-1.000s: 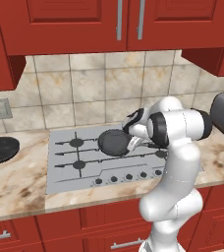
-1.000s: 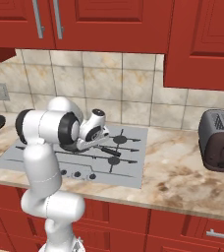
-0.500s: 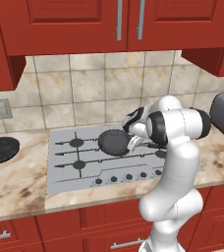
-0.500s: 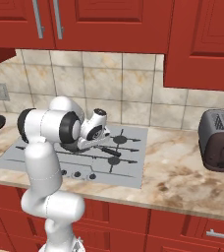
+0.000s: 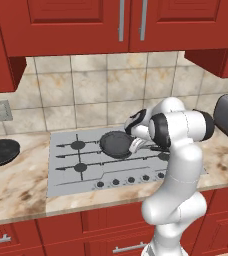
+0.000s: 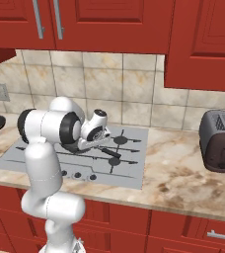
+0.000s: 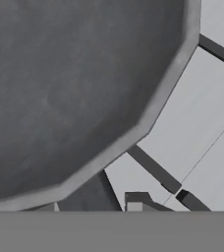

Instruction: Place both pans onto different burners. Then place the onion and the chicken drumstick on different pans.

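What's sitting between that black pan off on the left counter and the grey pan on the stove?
In the left base view, between the black pan and the grey pan lie bare marble counter and the cooktop's two left burners.
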You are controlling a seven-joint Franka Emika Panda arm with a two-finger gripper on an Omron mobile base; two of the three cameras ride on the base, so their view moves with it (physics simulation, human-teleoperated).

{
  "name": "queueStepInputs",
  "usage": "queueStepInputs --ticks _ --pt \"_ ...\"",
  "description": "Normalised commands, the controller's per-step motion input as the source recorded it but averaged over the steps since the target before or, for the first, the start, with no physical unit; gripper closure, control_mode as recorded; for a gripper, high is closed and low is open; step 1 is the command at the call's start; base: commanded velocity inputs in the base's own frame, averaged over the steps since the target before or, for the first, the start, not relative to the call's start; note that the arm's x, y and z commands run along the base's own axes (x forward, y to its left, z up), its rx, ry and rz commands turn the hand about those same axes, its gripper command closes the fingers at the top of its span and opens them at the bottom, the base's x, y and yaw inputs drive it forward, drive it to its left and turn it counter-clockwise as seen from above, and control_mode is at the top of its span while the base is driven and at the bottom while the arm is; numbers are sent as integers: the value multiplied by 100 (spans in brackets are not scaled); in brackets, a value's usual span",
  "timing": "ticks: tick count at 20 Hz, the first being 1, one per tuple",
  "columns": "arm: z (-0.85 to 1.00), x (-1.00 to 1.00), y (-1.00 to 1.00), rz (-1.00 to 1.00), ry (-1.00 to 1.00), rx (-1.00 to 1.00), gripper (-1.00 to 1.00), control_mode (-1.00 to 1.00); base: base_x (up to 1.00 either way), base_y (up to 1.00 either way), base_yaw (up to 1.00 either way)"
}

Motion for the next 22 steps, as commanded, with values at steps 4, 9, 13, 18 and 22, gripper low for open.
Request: queueStepInputs --ticks 4,9,13,18,22 --pt "-21 -14 -11 0 -3 0 100 -100 0 0 0" --pt "-15 -20 -19 0 -2 1 100 -100 0 0 0" --pt "-10 -18 -22 0 0 2 100 -100 0 0 0" --pt "-3 -16 -13 0 0 2 100 -100 0 0 0" --pt "-3 -4 0 0 0 0 100 -100 0 0 0"
